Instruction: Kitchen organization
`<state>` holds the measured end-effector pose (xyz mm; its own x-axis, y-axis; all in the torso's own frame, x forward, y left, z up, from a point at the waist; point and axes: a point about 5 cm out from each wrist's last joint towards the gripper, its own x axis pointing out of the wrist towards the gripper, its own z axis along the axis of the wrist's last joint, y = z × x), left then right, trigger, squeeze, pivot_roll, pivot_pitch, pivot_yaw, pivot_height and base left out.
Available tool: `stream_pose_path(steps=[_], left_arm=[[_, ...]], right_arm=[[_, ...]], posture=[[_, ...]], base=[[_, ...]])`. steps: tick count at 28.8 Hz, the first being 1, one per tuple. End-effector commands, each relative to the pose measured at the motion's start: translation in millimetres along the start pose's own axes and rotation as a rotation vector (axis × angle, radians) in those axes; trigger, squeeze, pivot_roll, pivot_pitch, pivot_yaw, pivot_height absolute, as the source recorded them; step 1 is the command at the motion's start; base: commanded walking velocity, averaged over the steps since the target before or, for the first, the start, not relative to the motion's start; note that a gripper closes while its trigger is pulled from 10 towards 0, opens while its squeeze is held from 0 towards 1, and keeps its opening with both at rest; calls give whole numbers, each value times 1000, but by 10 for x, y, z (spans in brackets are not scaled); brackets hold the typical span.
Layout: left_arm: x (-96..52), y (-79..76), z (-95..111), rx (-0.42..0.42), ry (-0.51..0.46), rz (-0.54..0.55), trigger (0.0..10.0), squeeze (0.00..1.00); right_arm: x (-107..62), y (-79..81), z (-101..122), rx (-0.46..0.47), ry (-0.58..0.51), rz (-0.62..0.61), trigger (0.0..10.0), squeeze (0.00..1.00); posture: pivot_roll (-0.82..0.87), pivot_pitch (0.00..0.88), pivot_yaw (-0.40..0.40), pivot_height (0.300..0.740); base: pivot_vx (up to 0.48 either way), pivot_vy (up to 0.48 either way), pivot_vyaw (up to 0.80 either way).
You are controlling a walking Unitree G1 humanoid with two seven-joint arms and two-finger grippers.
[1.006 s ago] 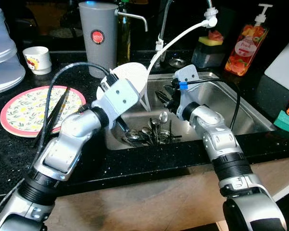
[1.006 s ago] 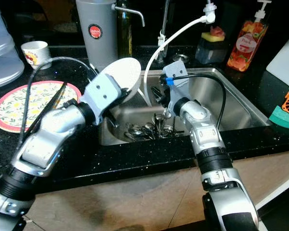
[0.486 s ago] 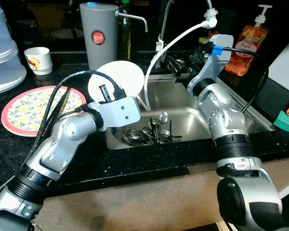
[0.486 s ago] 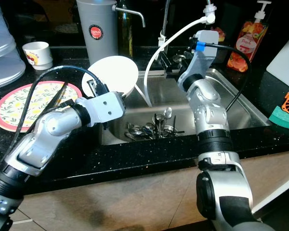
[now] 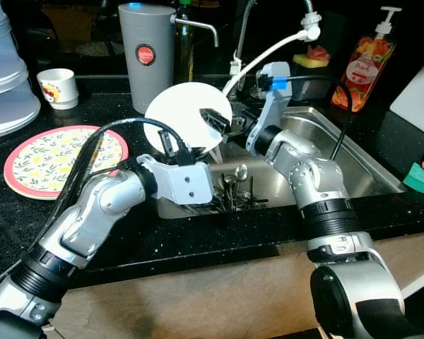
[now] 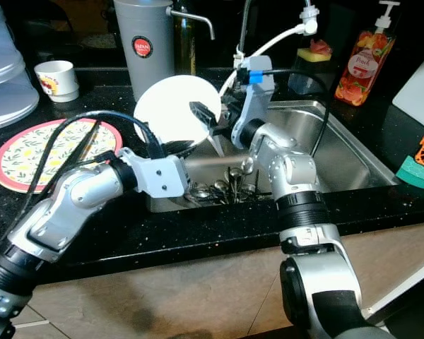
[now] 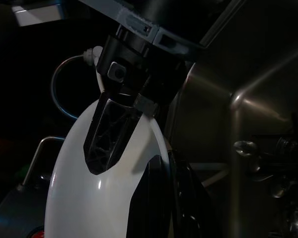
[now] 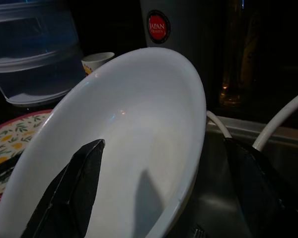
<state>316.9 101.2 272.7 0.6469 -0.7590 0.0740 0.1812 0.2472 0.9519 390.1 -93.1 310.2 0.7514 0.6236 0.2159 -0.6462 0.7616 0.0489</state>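
Nearest you, cutlery [image 5: 230, 194] lies heaped in the sink [image 5: 353, 173]. Your left gripper [image 5: 171, 145] sits at the sink's 9 o'clock edge, fingers pinching the lower rim of the white plate [image 5: 186, 123], which stands on edge above that corner. Your right gripper [image 5: 222, 127] reaches in from 3 o'clock, fingers spread astride the plate's rim, one finger [image 8: 72, 191] over its face. At 9 o'clock, a floral plate [image 5: 56, 159] lies on the counter. At 12 o'clock stands a grey jug [image 5: 147, 53].
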Motion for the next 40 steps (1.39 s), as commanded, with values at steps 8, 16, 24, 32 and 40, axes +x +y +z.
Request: stream_pose_path(steps=[8, 16, 24, 32, 40], left_arm=[[-34, -8, -20, 53, -13, 9, 0, 0], [-35, -15, -28, 61, -26, 18, 0, 0], [-26, -26, -34, 79, -38, 12, 0, 0], [-23, -29, -31, 80, -49, 11, 0, 0], [-23, 30, -37, 57, -49, 74, 2980, 0]], right_arm=[[-45, -117, 179, 31, -100, -71, 10000, 0], [-51, -128, 94, 35, -30, -61, 0, 0], [-47, -96, 27, 30, 6, -37, 0, 0], [-49, -88, 1, 33, 19, -27, 0, 0], [-55, -112, 28, 60, 1, -36, 0, 0]], posture=[[-26, 106, -48, 740], [-26, 106, -51, 740], [-25, 107, -49, 740], [-26, 107, -49, 740], [-26, 107, -49, 740]], base=[[0, 0, 0], [0, 0, 0], [0, 0, 0], [0, 0, 0], [0, 0, 0]])
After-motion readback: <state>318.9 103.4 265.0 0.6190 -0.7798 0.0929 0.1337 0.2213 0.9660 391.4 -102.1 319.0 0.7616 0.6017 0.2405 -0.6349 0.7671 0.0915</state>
